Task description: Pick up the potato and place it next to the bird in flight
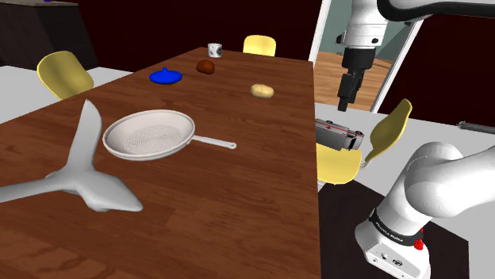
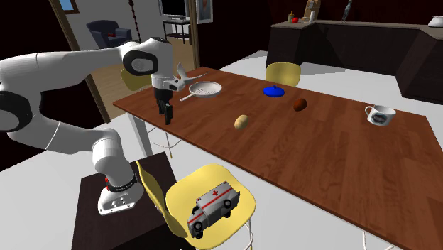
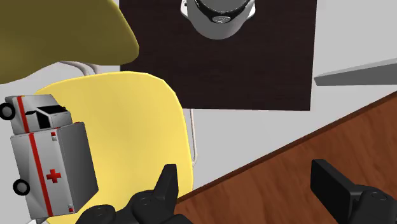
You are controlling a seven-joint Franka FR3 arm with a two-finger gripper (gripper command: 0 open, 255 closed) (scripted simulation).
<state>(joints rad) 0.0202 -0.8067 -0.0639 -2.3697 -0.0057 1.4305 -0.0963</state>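
Two black fingers of the gripper (image 3: 245,178) stand wide apart with nothing between them, so the gripper is open and holds nothing. It hangs in the air over the long edge of the brown table (image 1: 238,206), pointing down. In the wrist view, the table edge lies under the fingers. Just past it is a yellow chair (image 3: 127,127) with a toy ambulance (image 3: 48,159) lying on the seat.

The potato (image 1: 262,90) sits on the table by itself, near the same long edge as the gripper. It is small, round and light tan. The gripper is well apart from it and not touching it.

The bird (image 1: 79,178) is a big grey shape with its wings spread. It rests on the table at the shoulder view's lower left, far from the potato. A white pan (image 1: 149,133) lies between them. Further along the table are a blue lid (image 1: 166,77), a brown lump (image 1: 205,67) and a mug (image 1: 213,50).

I think the job is only at its first step, which is going to the potato. Nothing has been picked up yet.

Next, the arm should move along over the table until the potato is right under the open fingers. Then it should go down, one finger on each side, and squeeze gently. The potato is round and may roll, so the fingers should close on its middle. After that comes a lift, a trip past the pan, and a soft drop on bare wood beside the bird.
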